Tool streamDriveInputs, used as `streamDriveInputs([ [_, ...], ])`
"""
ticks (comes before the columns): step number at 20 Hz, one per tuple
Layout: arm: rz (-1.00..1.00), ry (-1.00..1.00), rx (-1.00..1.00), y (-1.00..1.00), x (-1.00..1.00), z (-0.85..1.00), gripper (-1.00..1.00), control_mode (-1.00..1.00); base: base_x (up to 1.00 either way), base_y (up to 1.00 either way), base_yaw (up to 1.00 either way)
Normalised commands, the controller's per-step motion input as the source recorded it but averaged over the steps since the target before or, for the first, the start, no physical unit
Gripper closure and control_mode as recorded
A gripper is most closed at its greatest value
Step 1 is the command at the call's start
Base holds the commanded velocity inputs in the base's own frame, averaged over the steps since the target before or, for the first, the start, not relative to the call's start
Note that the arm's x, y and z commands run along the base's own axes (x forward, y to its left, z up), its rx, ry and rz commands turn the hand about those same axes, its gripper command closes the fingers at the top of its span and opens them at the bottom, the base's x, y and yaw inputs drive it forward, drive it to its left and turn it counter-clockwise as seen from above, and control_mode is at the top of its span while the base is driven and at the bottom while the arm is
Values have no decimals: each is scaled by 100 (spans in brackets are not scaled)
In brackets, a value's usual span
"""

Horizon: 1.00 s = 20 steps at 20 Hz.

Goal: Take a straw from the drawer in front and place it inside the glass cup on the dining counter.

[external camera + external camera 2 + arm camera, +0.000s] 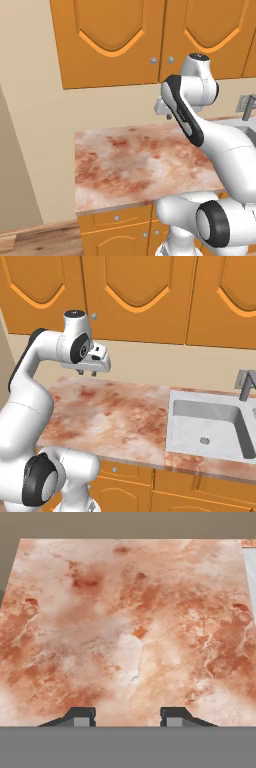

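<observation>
My gripper (127, 717) hangs high above a mottled reddish-brown and cream marble countertop (120, 165), fingers pointing down. It is open, with a gap and nothing between the fingertips. It also shows at the end of the white arm (87, 374), over the front of the countertop, away from the wall. The drawer (116, 217) sits shut under the countertop's front edge, with a flat orange front and a small round silver knob (114, 469). The straw is hidden. The glass cup and the dining counter are out of view.
Orange wall cabinets with arched panels (107, 35) hang above the countertop. A grey sink (207, 428) with a faucet (245, 385) is set into it on the right. The arm's white base (210, 220) covers part of the lower cabinet fronts. Wood floor (35, 240) lies at left.
</observation>
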Motion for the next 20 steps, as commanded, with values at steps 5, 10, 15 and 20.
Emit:
streamDriveInputs([
  [5,0,0,0,0,-1,0,-100,100,-23,0,0],
  [10,0,0,0,0,0,0,-100,100,-75,-9,0],
  [15,0,0,0,0,0,0,-100,100,-12,-49,2],
  [20,0,0,0,0,0,0,-100,100,7,-87,21],
])
